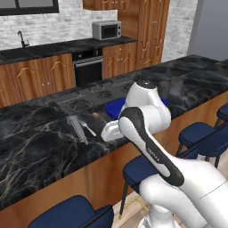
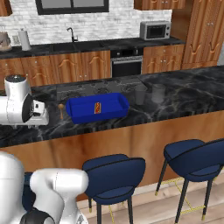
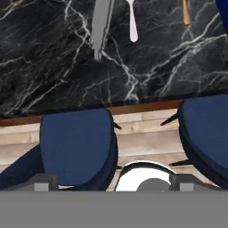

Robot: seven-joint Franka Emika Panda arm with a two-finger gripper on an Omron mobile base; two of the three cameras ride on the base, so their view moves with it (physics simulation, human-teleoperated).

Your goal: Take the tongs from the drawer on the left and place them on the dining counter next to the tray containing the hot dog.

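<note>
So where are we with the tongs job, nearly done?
Looks nearly done. The tongs lie flat on the dining counter, beside a spoon and left of the blue tray holding the hot dog. The gripper holds nothing and sits back over the stools. Little seems left, perhaps only retracting the arm.

A: Tongs (image 1: 77,128) status?
B: Grey metal, lying flat on the dining counter (image 1: 31,147), arms together, near its front edge.
A: Tray (image 2: 97,107)?
B: Bright blue, on the same black marble slab, hot dog inside. Tongs sit near it, apart, not touching.
</note>
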